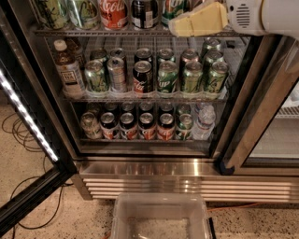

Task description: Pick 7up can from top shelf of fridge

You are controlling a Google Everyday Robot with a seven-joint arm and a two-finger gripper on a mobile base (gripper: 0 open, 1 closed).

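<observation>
My gripper, up by the top shelf, looks matte cream plastic; the shelf's shiny wire metal, and the fridge base is ribbed stainless.

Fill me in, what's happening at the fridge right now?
The robot arm's tool is up at the right part of the top shelf of the fridge, overlapping a green can. No can is visibly lifted out yet. The door stands open, and a clear bin sits below.

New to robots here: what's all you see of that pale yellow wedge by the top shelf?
The robot's tool is a pale yellow, plastic-looking wedge on a white rounded arm. It reaches in from the picture's right, tip slightly lowered, at the silver wire top shelf. What it touches cannot be told.
</observation>
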